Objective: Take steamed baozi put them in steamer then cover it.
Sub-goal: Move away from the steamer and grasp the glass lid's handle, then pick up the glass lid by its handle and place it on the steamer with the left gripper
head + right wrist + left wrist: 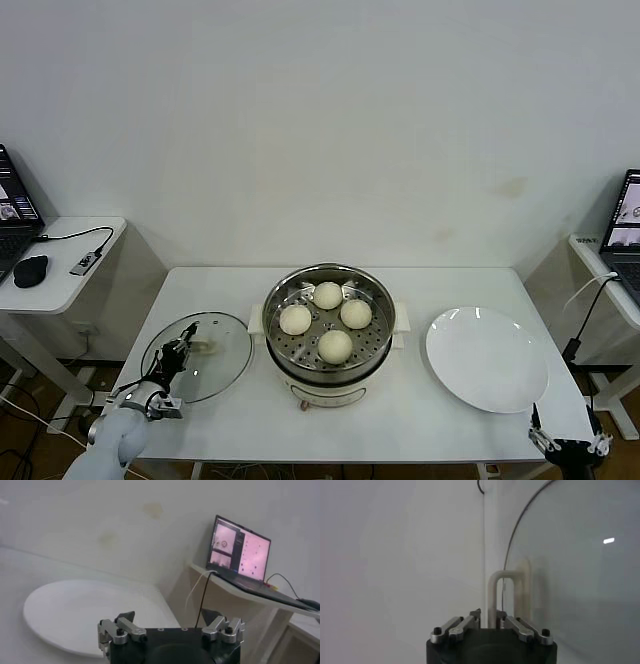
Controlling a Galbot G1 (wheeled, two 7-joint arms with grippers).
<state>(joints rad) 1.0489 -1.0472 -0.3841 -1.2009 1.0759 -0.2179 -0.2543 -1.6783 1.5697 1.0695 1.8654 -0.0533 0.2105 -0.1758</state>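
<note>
Several cream-white baozi [335,346] lie inside the steel steamer [380,300] at the middle of the white table. To the steamer's left the clear glass cover [225,365] [570,570] lies flat on the table. My left gripper [183,347] [488,614] is shut on the cover's cream handle [206,347] [493,592]; the handle's loop rises between the closed fingers. My right gripper [540,430] [169,617] waits open at the table's near right corner, holding nothing, just beside the white plate.
A bare white plate [487,358] [75,610] sits to the right of the steamer. Side desks flank the table, each with a laptop [15,215] [240,555] and cables. A mouse [30,270] rests on the left desk.
</note>
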